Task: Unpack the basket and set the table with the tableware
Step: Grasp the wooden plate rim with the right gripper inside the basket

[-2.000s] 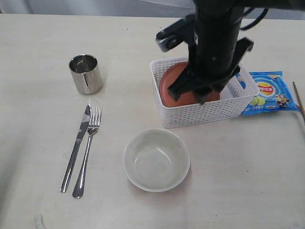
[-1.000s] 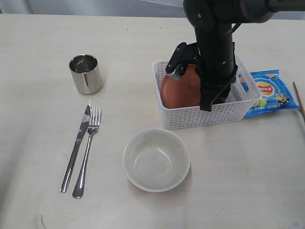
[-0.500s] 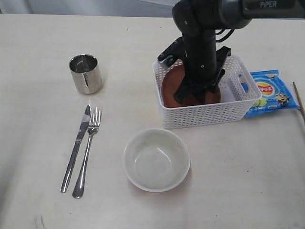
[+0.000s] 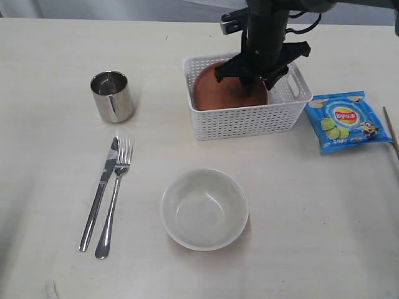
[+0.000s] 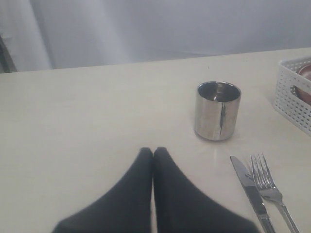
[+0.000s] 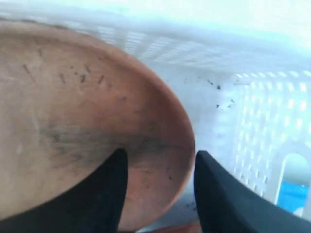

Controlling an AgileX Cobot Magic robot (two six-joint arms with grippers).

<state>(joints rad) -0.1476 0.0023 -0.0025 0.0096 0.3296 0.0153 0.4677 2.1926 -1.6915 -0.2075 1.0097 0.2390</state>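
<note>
R gripper point(image 6: 160, 155) is down inside the basket point(image 4: 243, 124), jaws apart, straddling the rim of the plate point(image 4: 215, 93) but not clamped. Plate leans tilted vs basket's far wall. L gripper point(image 5: 153, 151) is closed and empty, farther from basket than the cup point(image 5: 217, 110). R arm is nearer.

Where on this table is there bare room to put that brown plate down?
Bare table lies right of the bowl, below the chip bag in the exterior view; also between bowl and fork and knife, and between cup and basket. Crowded: the basket, where the right claw is down at the plate.
</note>
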